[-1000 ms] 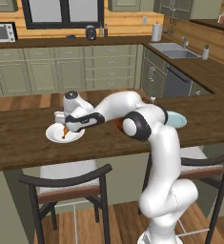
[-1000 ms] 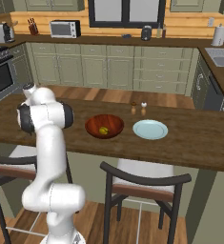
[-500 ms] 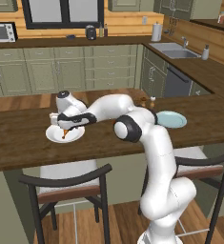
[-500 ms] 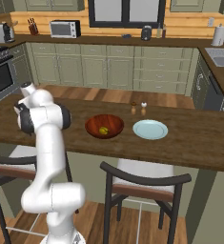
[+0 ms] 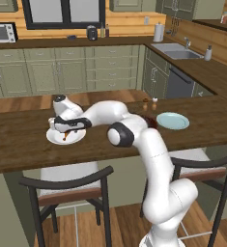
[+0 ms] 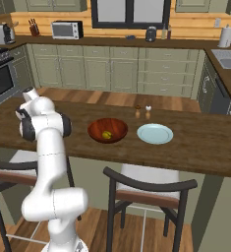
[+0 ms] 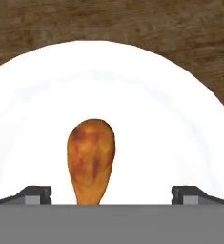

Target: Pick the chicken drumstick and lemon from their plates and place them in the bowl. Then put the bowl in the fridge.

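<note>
The chicken drumstick (image 7: 90, 159) lies on the white plate (image 7: 147, 114), thick end away from the hand, thin bone end toward it. My gripper (image 7: 111, 195) hovers just above it, open, with one fingertip (image 7: 35, 194) on each side and nothing held. From the left base the gripper (image 5: 66, 130) hangs over the white plate (image 5: 54, 139) and drumstick (image 5: 65, 137). The lemon (image 6: 106, 134) sits inside the reddish-brown bowl (image 6: 118, 127). The pale blue-green plate (image 6: 155, 133) stands to the right of the bowl. The fridge is out of view.
Two small shakers (image 6: 142, 112) stand behind the bowl and the blue-green plate (image 5: 173, 120). Two dark chairs (image 5: 69, 185) are tucked under the wooden counter's near edge (image 5: 18, 159). My arm (image 5: 105, 113) stretches low across the counter, in front of the bowl.
The hand has swung a little left and sunk lower over the white plate. Its jaws have stayed wide. The bowl, lemon and plates have not moved.
</note>
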Controlling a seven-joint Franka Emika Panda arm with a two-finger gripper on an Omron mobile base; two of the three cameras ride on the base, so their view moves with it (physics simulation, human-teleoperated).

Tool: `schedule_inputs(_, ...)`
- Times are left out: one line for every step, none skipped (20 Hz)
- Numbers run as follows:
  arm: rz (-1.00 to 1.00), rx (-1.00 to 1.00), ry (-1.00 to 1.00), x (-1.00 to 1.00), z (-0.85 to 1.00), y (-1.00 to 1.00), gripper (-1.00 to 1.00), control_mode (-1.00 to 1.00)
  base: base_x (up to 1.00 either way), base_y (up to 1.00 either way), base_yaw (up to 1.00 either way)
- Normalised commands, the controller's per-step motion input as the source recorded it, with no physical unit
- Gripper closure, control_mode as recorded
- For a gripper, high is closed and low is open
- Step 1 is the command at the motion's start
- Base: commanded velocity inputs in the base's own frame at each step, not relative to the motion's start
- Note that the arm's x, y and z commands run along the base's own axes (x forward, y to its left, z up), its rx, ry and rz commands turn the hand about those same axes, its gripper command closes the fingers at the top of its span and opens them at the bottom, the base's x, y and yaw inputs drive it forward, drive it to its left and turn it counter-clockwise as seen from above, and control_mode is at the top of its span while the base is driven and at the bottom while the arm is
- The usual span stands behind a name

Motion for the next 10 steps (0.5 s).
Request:
schedule_inputs(0.00, -0.03, 0.08, 0.27, -0.16, 0.09, -1.00, -1.00, 0.00, 0.00, 0.00)
schedule_inputs(0.00, -0.04, 0.04, 0.26, -0.17, 0.06, -1.00, -1.00, 0.00, 0.00, 0.00)
schedule_inputs(0.00, -0.04, 0.04, 0.33, -0.11, 0.06, -1.00, -1.00, 0.00, 0.00, 0.00)
schedule_inputs(0.00, -0.04, 0.03, 0.33, -0.11, 0.15, -1.00, -1.00, 0.00, 0.00, 0.00)
schedule_inputs(0.00, -0.04, 0.02, 0.32, -0.12, 0.16, -1.00, -1.00, 0.00, 0.00, 0.00)
schedule_inputs(0.00, -0.04, 0.02, 0.30, -0.09, 0.12, -1.00, -1.00, 0.00, 0.00, 0.00)
schedule_inputs(0.00, -0.04, 0.02, 0.29, -0.14, 0.07, -1.00, -1.00, 0.00, 0.00, 0.00)
schedule_inputs(0.00, -0.04, 0.02, 0.31, -0.14, 0.05, -1.00, -1.00, 0.00, 0.00, 0.00)
schedule_inputs(0.00, -0.04, 0.01, 0.28, -0.13, 0.08, -1.00, -1.00, 0.00, 0.00, 0.00)
schedule_inputs(0.00, -0.03, 0.01, 0.22, -0.14, 0.11, -1.00, -1.00, 0.00, 0.00, 0.00)
